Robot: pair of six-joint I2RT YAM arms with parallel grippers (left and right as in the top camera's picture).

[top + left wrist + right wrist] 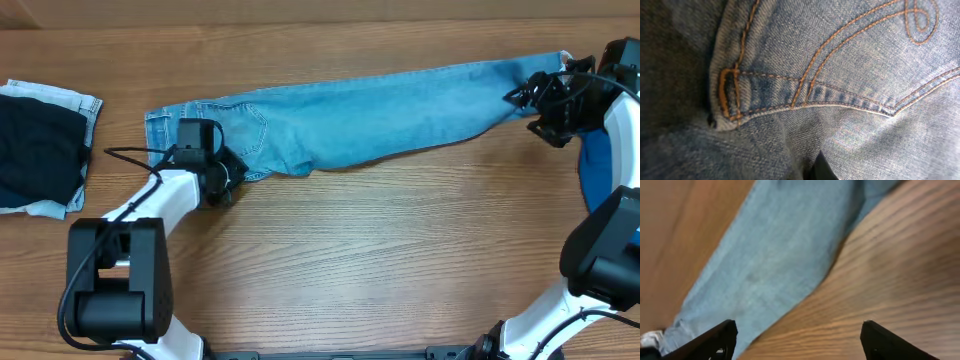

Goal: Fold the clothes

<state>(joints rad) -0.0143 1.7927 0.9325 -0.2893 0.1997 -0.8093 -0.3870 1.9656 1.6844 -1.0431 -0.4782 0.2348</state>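
**Item 1. Jeans (pixel 380 105), light blue.** They lie flat along the far half of the bench (pixel 400 250) at full length. The waist is at the left and the leg runs right, rising slightly toward the far right corner. The pale hem ends at the far right, beside the right arm. The left wrist view shows the cloth very close: a back pocket seam (pixel 850 102) in orange thread and a stitched pocket corner.

**Item 2. Left fingers (pixel 222 188).** They sit at the near edge of the waist, at the left end of the jeans, clenched on the denim there. In the left wrist view only one dark tip (pixel 821 171) shows at the bottom edge, with cloth bunched round it.

**Item 3. Right fingers (pixel 720 337).** They are released and spread wide, grasping nothing. They hang over the near edge of the leg close to the hem. In the right wrist view, denim lies under the left tip and bare wood under the right one. Whether either tip touches the cloth cannot be told.

**Item 4. Dark navy piece (pixel 38 150).** It is folded at the left edge of the bench, on top of a light denim piece (pixel 70 100) that shows round its far and near sides. Both lie well apart from the jeans.

**Item 5. Bright blue denim (pixel 600 165).** It is at the right edge of the bench, near the hem of the jeans and partly hidden by the right arm.
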